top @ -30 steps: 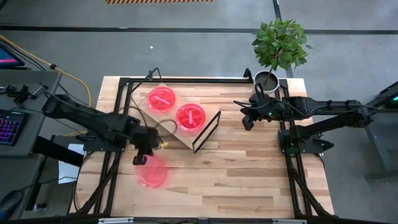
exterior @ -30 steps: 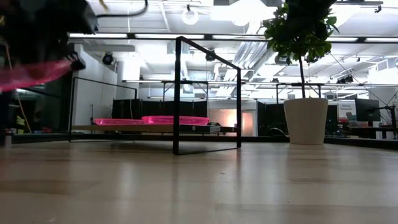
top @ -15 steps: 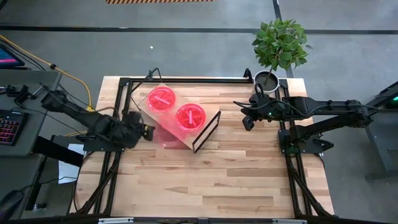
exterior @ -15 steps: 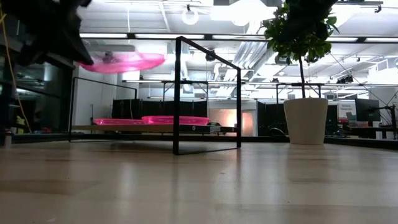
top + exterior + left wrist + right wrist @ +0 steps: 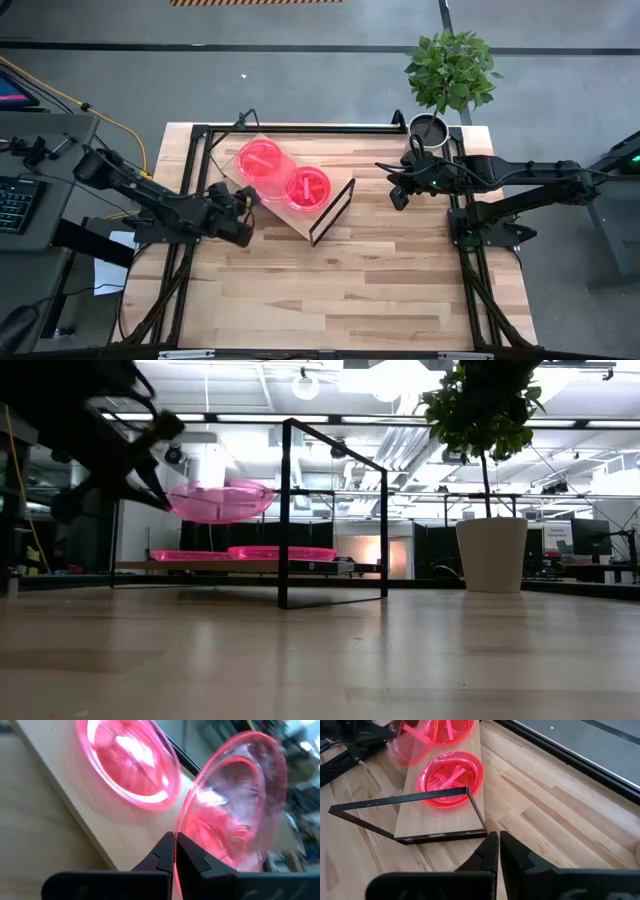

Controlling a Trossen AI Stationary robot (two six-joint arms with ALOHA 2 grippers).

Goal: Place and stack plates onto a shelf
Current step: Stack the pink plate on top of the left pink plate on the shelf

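Two pink-red plates lie flat, side by side, on the light wood shelf board, which sits on its black frame. A third plate hangs in the air above the board's left end, shown in the low view well above the two resting plates. My left gripper is shut on this plate. My right gripper is shut and empty, hovering to the right of the shelf near the plant pot. My left gripper pinches the third plate by its rim between both fingers, coming roughly level from the table's left side. The plate is lifted clear and tilted, reaching away from the fingertips over the shelf board.
A potted plant stands at the table's far right corner. The shelf's upright black frame rises at the board's right end. Bare tabletop lies near and to the right of the shelf.
My left gripper has carried the plate from above the table's near left area toward the far edge and the shelf, keeping it pinched. The plate now hangs over the shelf's left end, lower than half a second ago. The right arm has kept still.
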